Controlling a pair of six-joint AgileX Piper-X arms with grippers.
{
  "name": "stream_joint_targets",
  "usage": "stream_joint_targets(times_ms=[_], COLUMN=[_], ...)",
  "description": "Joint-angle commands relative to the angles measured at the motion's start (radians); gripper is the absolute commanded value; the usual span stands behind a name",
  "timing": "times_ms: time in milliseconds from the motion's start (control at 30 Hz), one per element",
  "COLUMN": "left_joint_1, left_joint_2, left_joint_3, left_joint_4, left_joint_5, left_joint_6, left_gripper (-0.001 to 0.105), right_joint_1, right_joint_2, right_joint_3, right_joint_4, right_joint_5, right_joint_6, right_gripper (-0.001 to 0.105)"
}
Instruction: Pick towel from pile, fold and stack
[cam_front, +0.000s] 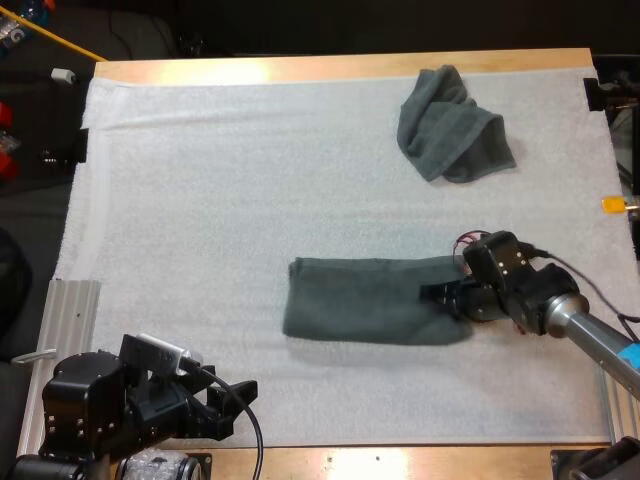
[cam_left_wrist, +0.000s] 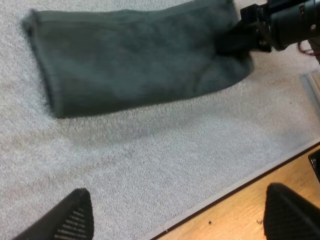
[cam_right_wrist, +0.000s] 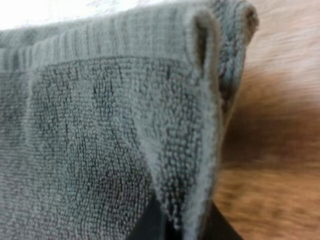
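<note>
A dark grey-green towel (cam_front: 365, 300), folded into a long flat band, lies in the middle of the white mat. My right gripper (cam_front: 445, 297) is at the band's right end, shut on a fold of the towel (cam_right_wrist: 110, 125). That fold stands pinched between its dark fingers (cam_right_wrist: 147, 222). A second towel (cam_front: 452, 125) lies crumpled at the far right of the mat. My left gripper (cam_front: 235, 400) hovers near the mat's front edge, left of the folded towel (cam_left_wrist: 135, 55). It is open, its fingertips (cam_left_wrist: 75, 215) wide apart with nothing between them.
The wooden table edge (cam_left_wrist: 260, 200) runs just in front of my left gripper. A metal rail (cam_front: 70, 320) stands at the mat's left side. Bare mat (cam_front: 220, 180) spreads to the left of and behind the folded towel.
</note>
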Motion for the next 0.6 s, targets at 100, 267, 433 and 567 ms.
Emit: stream_joint_targets(times_ms=[100,267,433,567], left_joint_1=[0.003,0.003,0.003,0.003], left_joint_2=[-0.003,-0.003,-0.003,-0.003], left_joint_3=[-0.006,-0.006,-0.006,-0.006], left_joint_4=[0.003,0.003,0.003,0.003], left_joint_5=[0.008,0.008,0.008,0.008], left_joint_6=[-0.001,-0.001,-0.001,-0.001], left_gripper=[0.069,0.069,0.069,0.069], right_joint_1=[0.001,0.001,0.001,0.001], right_joint_2=[-0.009,-0.009,-0.009,-0.009], right_joint_3=[-0.066,-0.121,-0.148,-0.161], right_joint_4=[0.182,0.325,0.406,0.420], right_joint_5=[0.161,0.373,0.496,0.474], right_joint_6=[-0.118,-0.199,-0.272,-0.273], right_gripper=[0.000,0.000,0.000,0.000])
